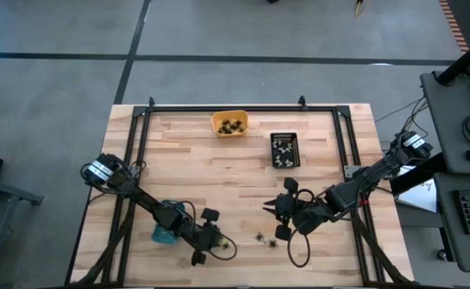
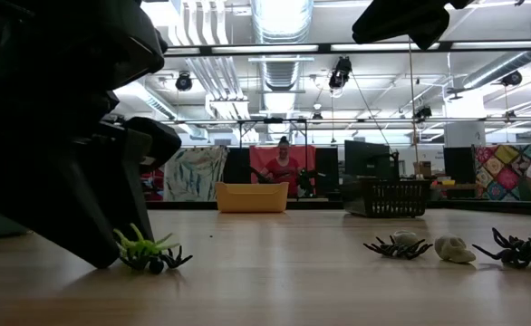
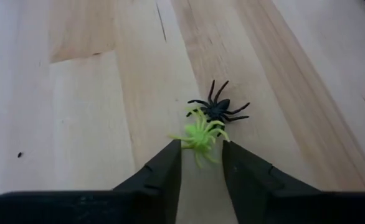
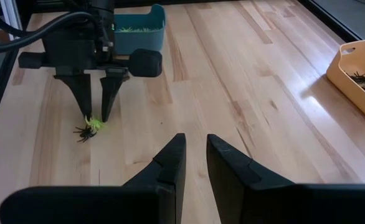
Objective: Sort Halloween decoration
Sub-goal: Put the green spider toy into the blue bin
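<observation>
Halloween decoration — sort partly done, loose bits left on desk (image 1: 195, 152).

Done so far, by the look: orange tray (image 1: 229, 123) at 12 o'clock holds dark spider-type bits; black tray (image 1: 285, 149) approx 1 o'clock holds whitish bits; blue tray (image 4: 136, 28) at 7 o'clock, by L arm, holds green ones.

Left to sort:
- green spider (image 3: 199, 135) w/ black spider (image 3: 220, 109) touching it, approx 6 o'clock on desk, at L hand.
- small cluster nearby to the right: two black spiders (image 2: 397, 246) (image 2: 519, 250) and a whitish lump (image 2: 453, 249) between them. Maybe more; too small to tell from above.

L hand (image 3: 201, 163): tips down on desk, fingers part-open, straddling green spider, not clamped yet. Judgement: step in hand = pick green one, which should go to blue tray just beside. Risk: black spider tangled in, could ride along.

R hand (image 4: 195, 155): raised above desk approx 5 o'clock, fingers narrowly apart, holding nothing, waiting.

Est. most pieces binned; handful remain.
</observation>
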`<state>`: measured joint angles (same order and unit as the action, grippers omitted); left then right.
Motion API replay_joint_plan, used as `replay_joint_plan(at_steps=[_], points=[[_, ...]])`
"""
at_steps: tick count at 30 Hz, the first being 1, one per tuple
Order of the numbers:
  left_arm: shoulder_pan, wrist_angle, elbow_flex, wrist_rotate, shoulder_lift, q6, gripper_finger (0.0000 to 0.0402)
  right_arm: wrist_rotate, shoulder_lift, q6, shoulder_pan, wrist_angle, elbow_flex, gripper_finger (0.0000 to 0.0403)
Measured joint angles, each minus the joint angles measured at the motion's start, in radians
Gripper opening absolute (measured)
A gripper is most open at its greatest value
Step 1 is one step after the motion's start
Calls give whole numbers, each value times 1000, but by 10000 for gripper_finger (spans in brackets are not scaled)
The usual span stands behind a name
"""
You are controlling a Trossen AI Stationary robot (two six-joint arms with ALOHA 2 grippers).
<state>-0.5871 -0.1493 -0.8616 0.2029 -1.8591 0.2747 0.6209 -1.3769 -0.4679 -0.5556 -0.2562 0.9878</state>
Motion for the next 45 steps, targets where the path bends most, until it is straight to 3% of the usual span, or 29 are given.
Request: replay_joint_plan(at_steps=[12, 26, 36, 41, 45], points=[[0, 0, 1, 24, 0, 27, 6, 0, 0, 0, 0, 0, 0, 57], [0, 47, 7, 62, 69, 15, 0, 0, 0, 5, 0, 0, 0, 57], [0, 286, 4, 61, 317, 95, 0, 0, 0, 5, 0, 0, 0, 57], [0, 502, -27, -75, 465, 226, 0, 1, 0, 5, 0, 1, -1, 57], [-7, 792, -57, -167, 571, 401, 0, 9, 0, 33, 2, 1, -1, 57]])
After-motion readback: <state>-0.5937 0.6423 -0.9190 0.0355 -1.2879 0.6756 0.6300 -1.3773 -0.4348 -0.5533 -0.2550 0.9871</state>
